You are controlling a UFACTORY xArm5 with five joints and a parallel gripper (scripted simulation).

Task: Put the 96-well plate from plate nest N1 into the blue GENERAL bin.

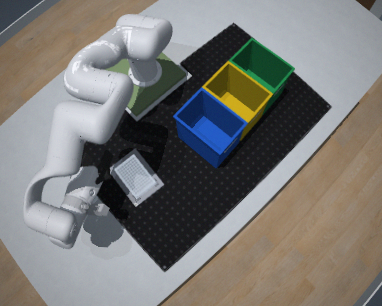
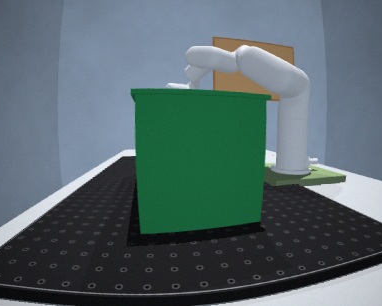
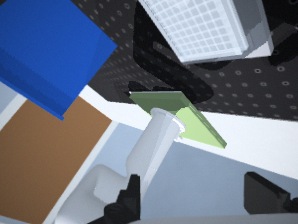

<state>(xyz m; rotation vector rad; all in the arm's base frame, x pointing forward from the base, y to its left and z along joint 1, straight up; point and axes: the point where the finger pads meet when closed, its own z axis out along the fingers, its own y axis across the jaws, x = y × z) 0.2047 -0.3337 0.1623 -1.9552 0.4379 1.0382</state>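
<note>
A: What does the top view give that the side view lacks?

B: All three bins in a row, blue [image 1: 209,126], yellow [image 1: 237,92], green [image 1: 262,64]. The side view shows only the green one [image 2: 199,160], which hides the others.

A: And the jaws?

B: The jaws [image 1: 98,205] stand fully apart, holding nothing, touching nothing, left of the plate.

A: The plate?

B: The plate [image 1: 134,173] lies flat in its nest [image 1: 156,186] on the black mat, near the blue bin. In the wrist view it [image 3: 200,25] is white, gridded with small wells.
</note>
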